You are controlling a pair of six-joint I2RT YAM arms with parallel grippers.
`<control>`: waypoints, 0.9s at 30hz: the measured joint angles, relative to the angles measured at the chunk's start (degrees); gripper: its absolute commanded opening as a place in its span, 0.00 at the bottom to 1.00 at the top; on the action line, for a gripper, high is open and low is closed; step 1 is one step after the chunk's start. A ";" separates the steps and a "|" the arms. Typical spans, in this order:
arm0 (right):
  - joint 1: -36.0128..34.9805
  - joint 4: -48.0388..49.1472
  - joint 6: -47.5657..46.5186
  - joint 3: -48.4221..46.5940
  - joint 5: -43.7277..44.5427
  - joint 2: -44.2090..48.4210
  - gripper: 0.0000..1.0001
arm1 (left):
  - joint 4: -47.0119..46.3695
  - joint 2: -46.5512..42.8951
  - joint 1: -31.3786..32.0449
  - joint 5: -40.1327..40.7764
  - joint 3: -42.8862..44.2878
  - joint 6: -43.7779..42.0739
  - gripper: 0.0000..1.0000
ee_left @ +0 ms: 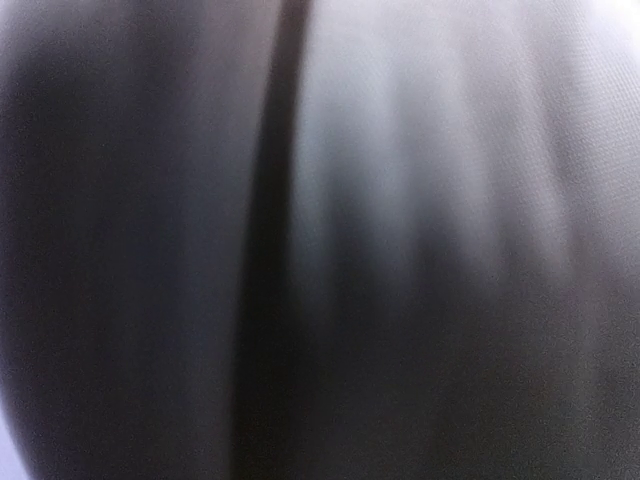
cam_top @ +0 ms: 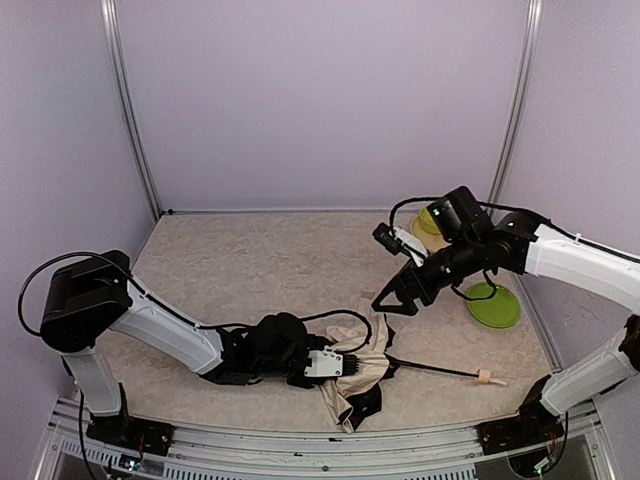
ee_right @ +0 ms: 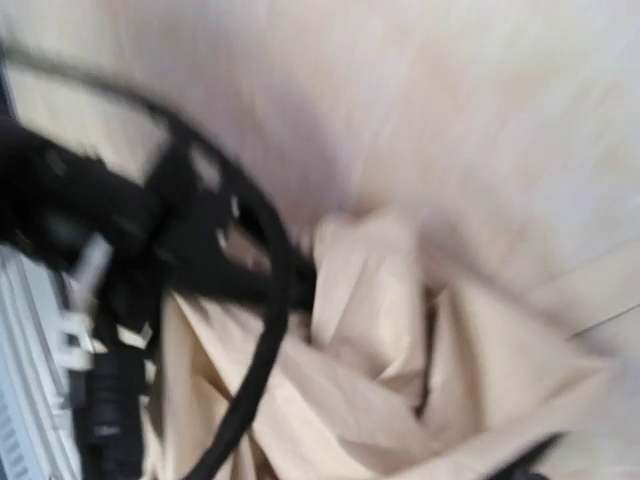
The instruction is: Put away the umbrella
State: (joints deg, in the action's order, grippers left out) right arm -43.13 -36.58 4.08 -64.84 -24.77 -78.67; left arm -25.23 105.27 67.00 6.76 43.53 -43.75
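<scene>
The umbrella [cam_top: 365, 375] lies crumpled on the table near the front edge, cream fabric with black lining showing. Its thin black shaft [cam_top: 430, 368] runs right to the small beige handle [cam_top: 486, 377]. My left gripper [cam_top: 345, 365] is pushed into the fabric from the left, its fingers visible. The left wrist view shows only dark blurred fabric [ee_left: 400, 250]. My right gripper [cam_top: 388, 303] hovers well above the umbrella's far side with its fingers spread and nothing between them. The right wrist view is blurred and shows cream folds [ee_right: 400, 330] and the left arm's black cable [ee_right: 260, 330].
A green plate [cam_top: 493, 305] lies on the table at the right, under my right arm. A second yellow-green item [cam_top: 432, 222] sits at the back right by the wall post. Walls enclose the beige table [cam_top: 260, 270] on three sides.
</scene>
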 measured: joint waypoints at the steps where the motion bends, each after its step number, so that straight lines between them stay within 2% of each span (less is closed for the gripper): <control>1: 0.72 0.02 0.04 -0.04 0.24 2.21 0.81 | 0.00 0.00 0.00 0.00 0.00 -0.02 0.49; 4: 1.77 -0.81 0.07 0.15 2.89 5.73 0.78 | 0.04 0.00 0.00 0.00 0.00 0.00 0.50; 8: 1.40 -2.36 -0.11 2.58 4.96 3.17 0.79 | 0.07 0.00 0.00 -0.02 0.02 0.00 0.50; 12: -0.37 -2.12 -0.46 4.48 4.35 -1.95 0.85 | 0.09 0.00 -0.02 -0.04 0.02 0.02 0.50; 18: -3.82 3.04 -0.90 4.46 2.05 -6.91 0.89 | 0.11 0.00 -0.02 -0.02 0.02 0.02 0.50; 24: -5.79 7.67 -0.57 7.76 1.03 -12.46 0.99 | 0.11 0.00 -0.02 -0.02 0.02 0.07 0.51; 27: -6.67 9.70 0.07 9.73 0.72 -14.34 1.00 | 0.11 0.00 -0.02 -0.02 0.02 0.24 0.53</control>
State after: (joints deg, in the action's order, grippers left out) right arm -49.80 -26.87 4.14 -55.11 -24.05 -93.01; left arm -25.12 105.27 66.98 6.74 43.55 -43.51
